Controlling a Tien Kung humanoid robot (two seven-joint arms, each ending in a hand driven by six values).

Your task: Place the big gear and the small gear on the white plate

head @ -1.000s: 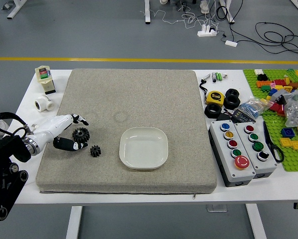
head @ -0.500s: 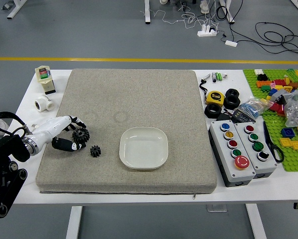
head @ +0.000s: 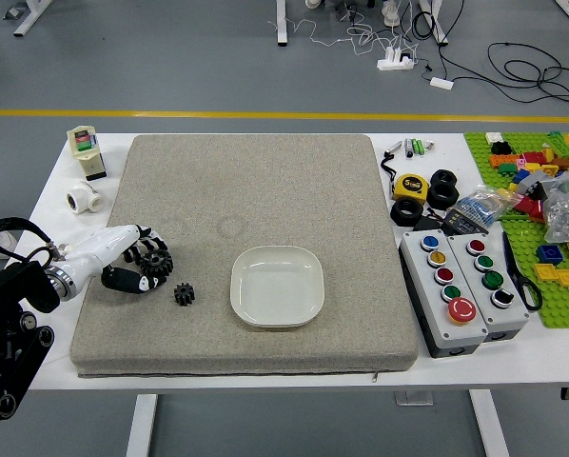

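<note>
You have the big gear (head: 158,264) pinched in your left hand (head: 118,247), over the grey mat (head: 265,200). The small gear (head: 184,294) lies between it and the white plate (head: 277,286). Farther right, push-button boxes (head: 445,327) stand beside a green baseplate (head: 562,312) carrying toy bricks (head: 533,158).

The robot's left arm (head: 13,338) is glossy black, with round, bolt-like joint caps (head: 45,336) along its side and a thick black cable (head: 14,222) looping above it. A shiny silver metal collar (head: 64,279) joins it to a left hand (head: 111,249) with a smooth white shell and slim, jointed black fingers (head: 123,280).
</note>
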